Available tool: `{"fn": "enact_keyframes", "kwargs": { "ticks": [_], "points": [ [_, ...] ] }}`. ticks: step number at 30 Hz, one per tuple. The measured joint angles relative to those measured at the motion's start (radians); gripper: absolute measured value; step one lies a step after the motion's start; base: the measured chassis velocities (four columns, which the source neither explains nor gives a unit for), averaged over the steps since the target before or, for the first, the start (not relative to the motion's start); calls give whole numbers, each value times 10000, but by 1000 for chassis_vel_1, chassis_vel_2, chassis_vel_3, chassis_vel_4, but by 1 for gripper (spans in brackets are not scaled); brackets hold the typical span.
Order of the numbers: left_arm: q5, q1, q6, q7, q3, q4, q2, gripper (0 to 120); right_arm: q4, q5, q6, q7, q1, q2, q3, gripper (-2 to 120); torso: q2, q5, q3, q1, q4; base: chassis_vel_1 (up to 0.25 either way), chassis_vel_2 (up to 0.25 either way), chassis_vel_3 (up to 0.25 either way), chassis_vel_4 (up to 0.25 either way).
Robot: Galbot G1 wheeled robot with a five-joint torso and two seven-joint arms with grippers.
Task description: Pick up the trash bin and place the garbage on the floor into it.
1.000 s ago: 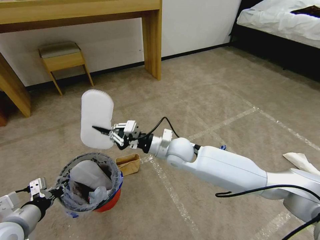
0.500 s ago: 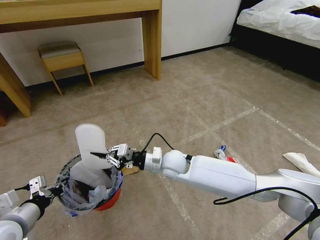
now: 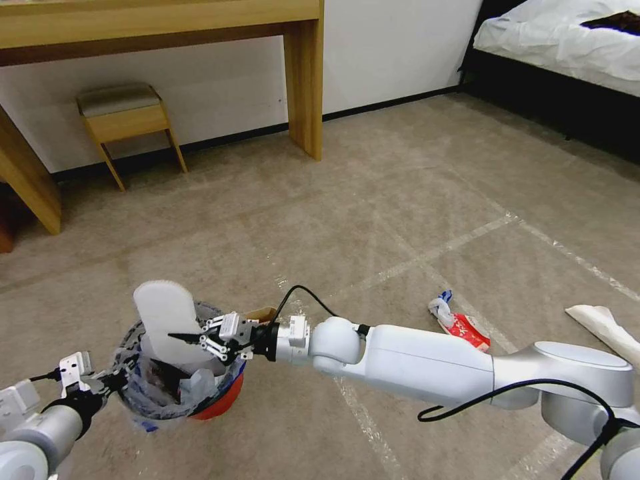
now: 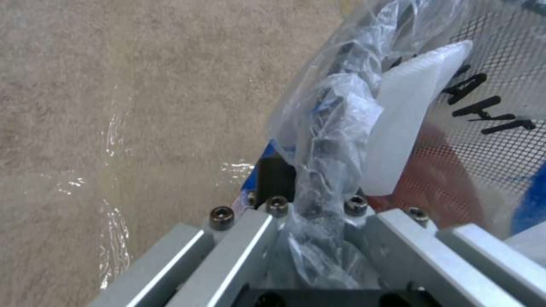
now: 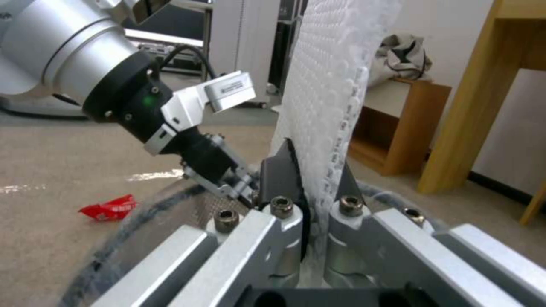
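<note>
The trash bin [image 3: 217,400], red with a clear lettered bag, hangs just off the floor [image 3: 400,220] at the lower left. My left gripper [image 3: 110,385] is shut on its rim and bag [image 4: 318,140]. My right gripper [image 3: 193,339] is shut on a white slipper [image 3: 162,313], held upright with its lower end inside the bin's mouth. The right wrist view shows the slipper's dotted sole [image 5: 332,85] between the fingers [image 5: 276,179], and the bin rim [image 5: 136,221] below. Another white slipper [image 4: 407,128] lies inside the bin. A red wrapper [image 3: 463,328] lies on the carpet.
A brown paper bag [image 3: 263,313] peeks out behind my right wrist. White paper [image 3: 603,321] lies at the right edge. A wooden desk leg [image 3: 304,80] and a stool [image 3: 127,113] stand by the far wall, and a bed [image 3: 567,40] at the far right.
My right arm has swung down and to the left, lowering the slipper from above the bin into its mouth. The red wrapper has come into sight from behind the arm. The left arm has held still.
</note>
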Motion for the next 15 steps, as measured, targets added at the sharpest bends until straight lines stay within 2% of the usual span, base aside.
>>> {"fn": "enact_keyframes", "kwargs": {
  "ticks": [15],
  "points": [
    [17,53,-2,16,18,-103,-81,1,-807,-180,44,-61,-278,444,-136,0,0,0,0,0,0,0,0,0,0]
  ]
}}
